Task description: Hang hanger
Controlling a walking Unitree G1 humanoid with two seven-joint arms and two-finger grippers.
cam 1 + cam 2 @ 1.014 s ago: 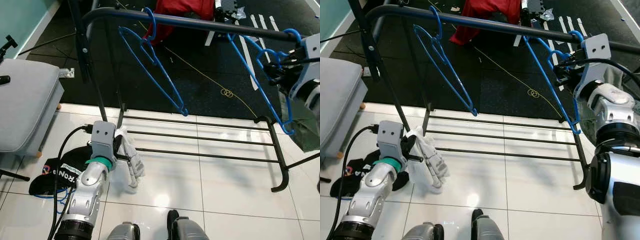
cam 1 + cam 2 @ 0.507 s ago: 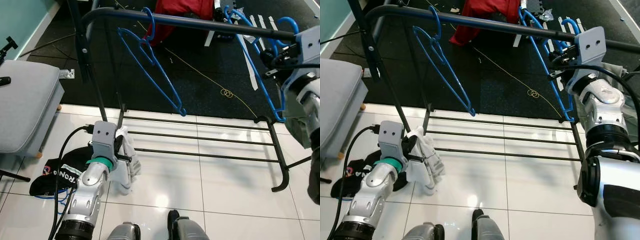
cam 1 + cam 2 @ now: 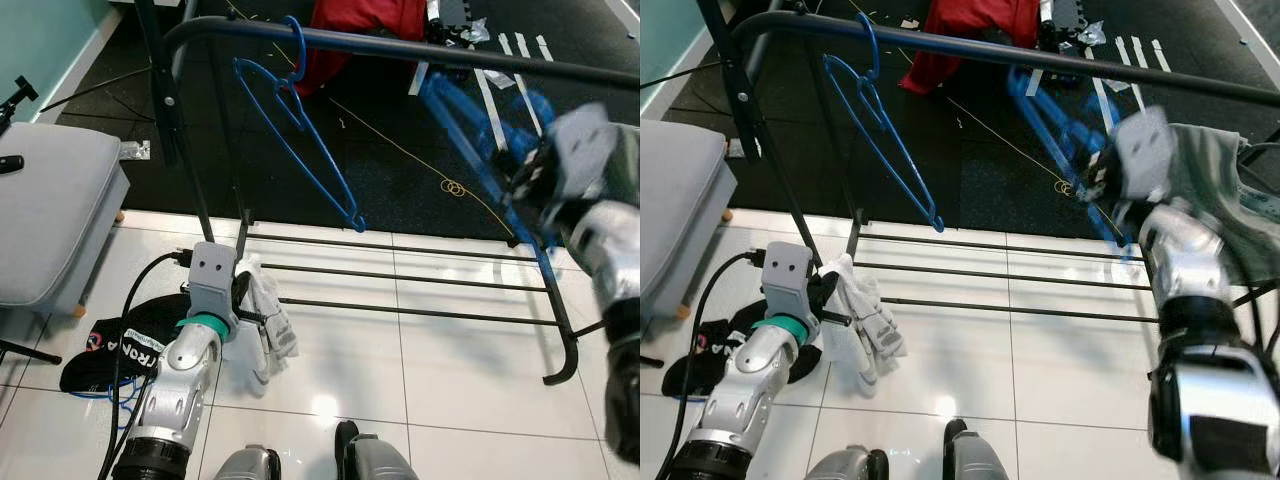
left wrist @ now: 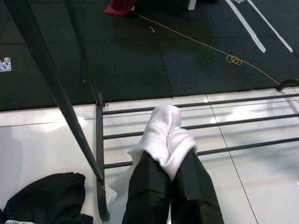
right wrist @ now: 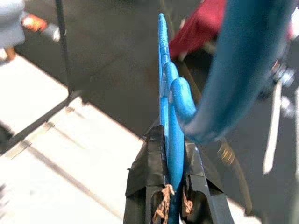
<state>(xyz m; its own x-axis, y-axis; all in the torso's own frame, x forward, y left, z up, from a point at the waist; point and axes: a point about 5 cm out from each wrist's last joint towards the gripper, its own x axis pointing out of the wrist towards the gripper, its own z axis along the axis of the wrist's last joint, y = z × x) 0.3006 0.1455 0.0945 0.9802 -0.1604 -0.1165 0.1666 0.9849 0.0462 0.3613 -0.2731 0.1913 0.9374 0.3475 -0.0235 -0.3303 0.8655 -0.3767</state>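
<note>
the right gripper has dropped below the rack rail, taking its blue hanger down off the bar.
its fingers pinch that hanger, blurred, just under the rail; a second blue hanger hangs on the rail's left part. below the rail, the left gripper clamps a white cloth over the tiles.

Open rail right of hung hanger, shelf bars below.
</note>
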